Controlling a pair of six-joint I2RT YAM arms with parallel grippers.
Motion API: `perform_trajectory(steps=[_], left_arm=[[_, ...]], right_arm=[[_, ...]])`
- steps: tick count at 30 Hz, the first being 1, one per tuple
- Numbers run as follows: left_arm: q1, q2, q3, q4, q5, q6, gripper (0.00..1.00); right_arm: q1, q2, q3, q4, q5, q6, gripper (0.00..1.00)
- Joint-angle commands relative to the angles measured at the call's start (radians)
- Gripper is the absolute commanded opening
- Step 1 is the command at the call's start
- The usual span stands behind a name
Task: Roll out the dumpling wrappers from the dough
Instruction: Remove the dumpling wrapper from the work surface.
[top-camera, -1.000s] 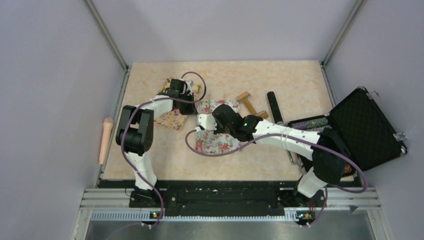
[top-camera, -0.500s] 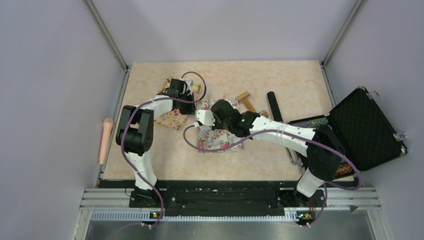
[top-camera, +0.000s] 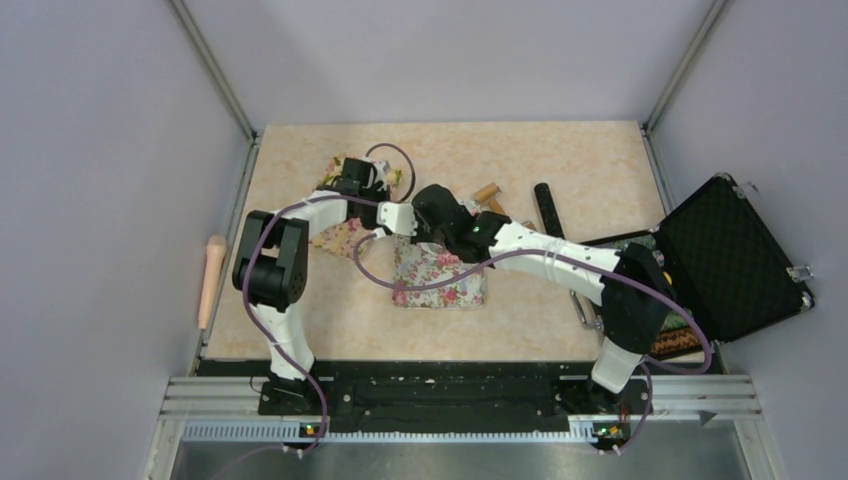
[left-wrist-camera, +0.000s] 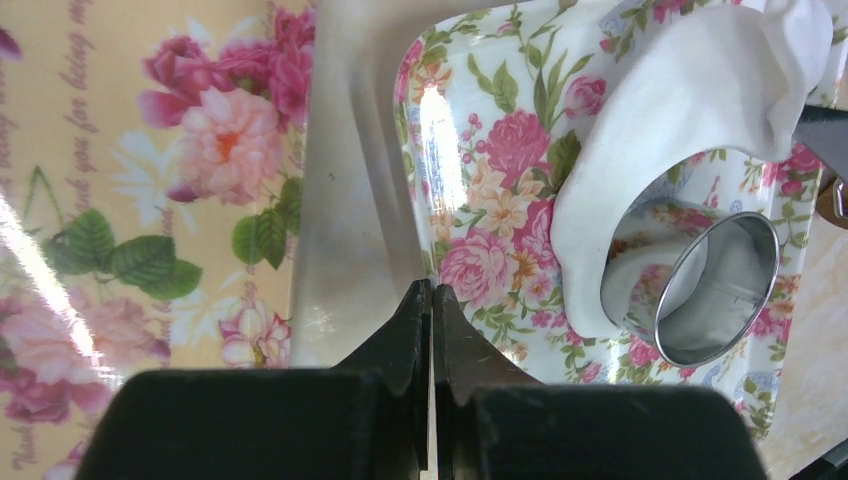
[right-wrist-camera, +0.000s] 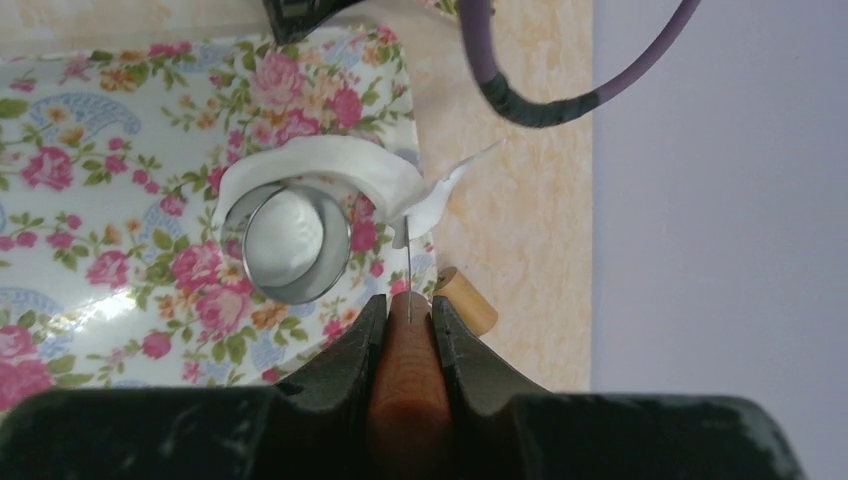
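Over on the right wrist view, the right pincer (right-wrist-camera: 408, 305) at bottom centre is clamped on the brown handle of a needle tool (right-wrist-camera: 405, 390), and the thin needle runs up-frame to the white dough scrap (right-wrist-camera: 340, 165). That scrap curls round the top of a metal ring cutter (right-wrist-camera: 290, 292), which stands on the floral tray (right-wrist-camera: 100, 200) left of centre. Inside the ring lies a round white patch, the dumpling wrapper (right-wrist-camera: 288, 235) (it fills the ring, so its edge is hidden). One end of a wooden roller (right-wrist-camera: 465, 300) lies on the bench (right-wrist-camera: 520, 220), just beside the tray's corner.

Switch to the left wrist view: the left pincer (left-wrist-camera: 431, 300) sits at bottom centre, jaws pressed tip to tip at the tray's left rim; whether anything thin is nipped there, I cannot tell. From above, both arms meet at the upper middle of the bench, with an open black case (top-camera: 735, 255) at the right edge.
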Motion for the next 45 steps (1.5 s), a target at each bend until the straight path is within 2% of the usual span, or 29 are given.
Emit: perform_trajectory(steps=[1, 8, 17, 27, 31, 35, 41, 45], left_arm=[[-0.021, -0.007, 0.006, -0.007, 0.037, 0.029, 0.00], [-0.023, -0.008, 0.009, -0.009, 0.037, 0.028, 0.00], [0.021, -0.055, -0.016, 0.035, 0.087, -0.013, 0.00], [0.099, -0.123, -0.062, 0.089, 0.158, -0.043, 0.00], [0.110, -0.134, -0.064, 0.101, 0.198, -0.044, 0.11], [0.111, -0.131, -0.063, 0.108, 0.222, -0.043, 0.22], [0.111, -0.121, -0.065, 0.107, 0.230, -0.044, 0.30], [0.111, -0.126, -0.059, 0.107, 0.265, -0.035, 0.39]], right_arm=[[-0.007, 0.017, 0.087, 0.093, -0.005, -0.022, 0.00], [-0.006, 0.046, 0.158, 0.080, -0.047, 0.004, 0.00], [-0.003, 0.050, 0.274, -0.036, -0.223, 0.146, 0.00], [0.019, -0.064, 0.215, -0.081, -0.271, 0.214, 0.00], [0.022, -0.131, 0.189, -0.093, -0.289, 0.216, 0.00], [0.019, -0.152, 0.192, -0.059, -0.218, 0.201, 0.00], [0.003, -0.102, 0.211, -0.014, -0.154, 0.195, 0.00], [-0.007, -0.076, 0.221, -0.021, -0.156, 0.170, 0.00]])
